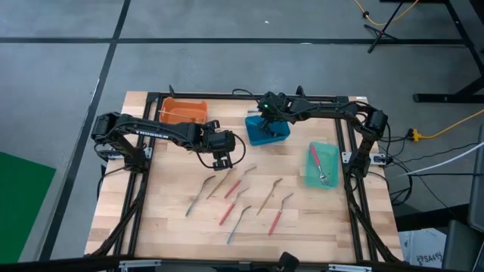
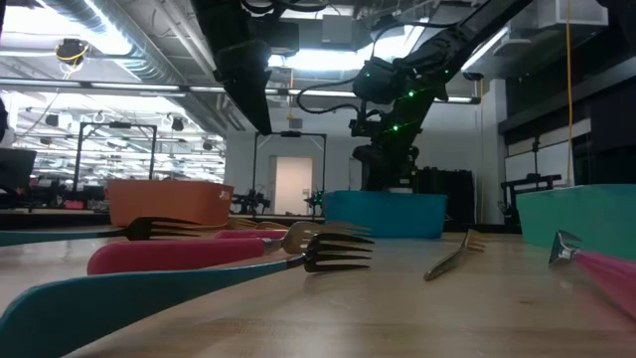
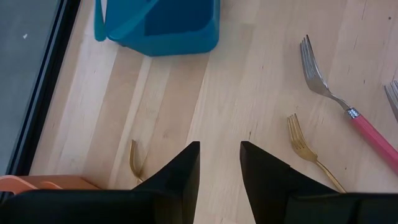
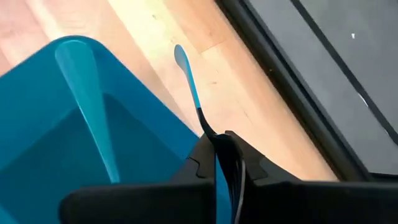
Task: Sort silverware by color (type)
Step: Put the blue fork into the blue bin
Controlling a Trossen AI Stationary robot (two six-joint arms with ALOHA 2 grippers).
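Observation:
Several slim utensils lie flat on the wooden table: gold ones (image 1: 223, 181), red-handled ones (image 1: 227, 211) and two blue-handled ones (image 1: 238, 223). My left gripper (image 1: 221, 157) hangs open and empty above the table, between the orange bin and the utensils. In its wrist view (image 3: 219, 155) a gold fork (image 3: 311, 152) and a red-handled fork (image 3: 348, 106) lie ahead of it. My right gripper (image 1: 266, 115) is over the blue bin (image 1: 266, 132), shut on a blue-handled utensil (image 4: 186, 74). Another blue handle (image 4: 87, 93) leans inside the bin. My right gripper (image 4: 221, 155) pinches the blue-handled utensil by its dark neck (image 4: 207, 127) between its two fingers; the fingers hide the head end. The utensil lies along the fingers, and its blue handle sticks out past their tips. It is lifted clear, by the bin's far wall.
An orange bin (image 1: 184, 112) stands at the far left. A green bin (image 1: 324, 164) at the right holds a red-handled utensil (image 1: 314, 157). A black frame runs around the table's edges (image 1: 155, 98). Bare wood lies between the blue bin and the scattered utensils.

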